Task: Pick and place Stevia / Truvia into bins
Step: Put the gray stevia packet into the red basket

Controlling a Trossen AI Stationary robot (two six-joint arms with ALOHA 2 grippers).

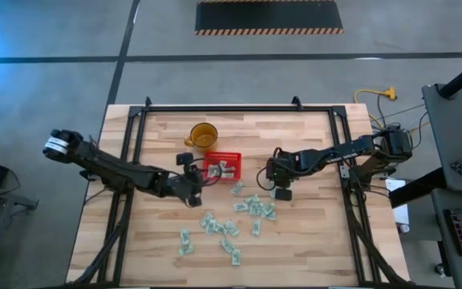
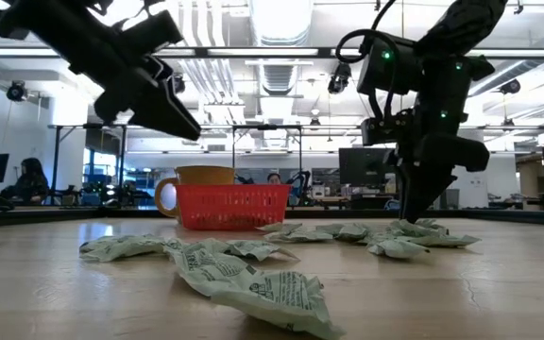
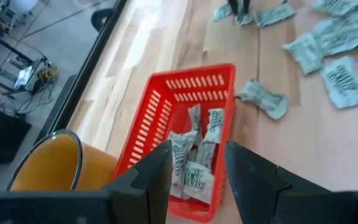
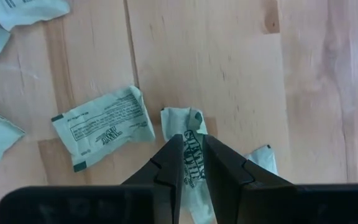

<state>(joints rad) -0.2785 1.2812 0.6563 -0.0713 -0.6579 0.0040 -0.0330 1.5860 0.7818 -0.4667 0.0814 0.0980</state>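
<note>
Sachet [image 4: 193, 163] – pale green, crumpled – between right gripper [image 4: 193, 163] jaws, left gripper [image 3: 196, 163] jaws spread over red basket [image 3: 166, 118]

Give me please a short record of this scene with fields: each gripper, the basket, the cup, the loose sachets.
left gripper: open, empty, raised above the red basket
right gripper: down at the table, slightly open around one Stevia sachet
red basket: holds several sachets already, stands beside the cup
amber cup: upright, contents not visible
loose sachets: many scattered on the wooden table, one lying just beside the basket
task state: unfinished, most sachets outside the basket
</note>
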